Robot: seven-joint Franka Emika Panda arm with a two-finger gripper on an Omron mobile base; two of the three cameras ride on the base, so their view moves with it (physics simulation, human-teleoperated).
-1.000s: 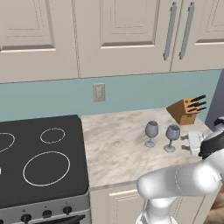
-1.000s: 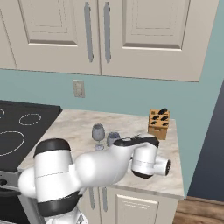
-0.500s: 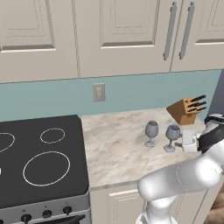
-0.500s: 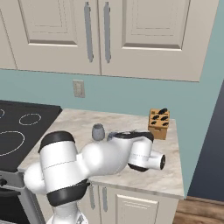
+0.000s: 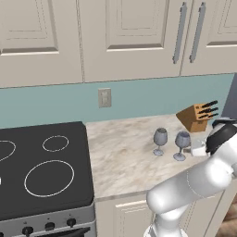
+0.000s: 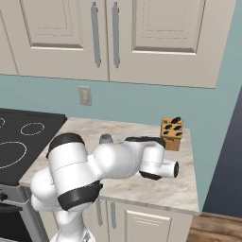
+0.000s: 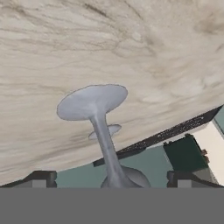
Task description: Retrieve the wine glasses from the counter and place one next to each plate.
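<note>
From the left base view, a black stovetop [image 5: 41, 171] fills the left side, and the beige marbled surface [image 5: 125, 157] runs rightward from its edge. A wall outlet [image 5: 104, 97] sits on the teal backsplash above it. Two smoky grey wine glasses stand upright near the right end of the surface, close together but apart: the left glass [image 5: 160, 140] slightly farther back, the right glass [image 5: 182, 144] just beside the robot's hand. A wooden knife block [image 5: 196, 116] stands behind them, toward the wall.

In the right base view, the bowl of one glass [image 6: 106, 139] peeks above the white arm, and the knife block [image 6: 171, 133] sits by the wall.

In the hand view, the fingers [image 7: 112, 177] stand wide apart, one dark tip [image 7: 43, 177] on each side of the nearer glass's thin stem [image 7: 105, 144], not touching it. Its round foot [image 7: 92, 101] rests on the marbled stone, with the other glass's foot [image 7: 106, 131] just beyond.
</note>
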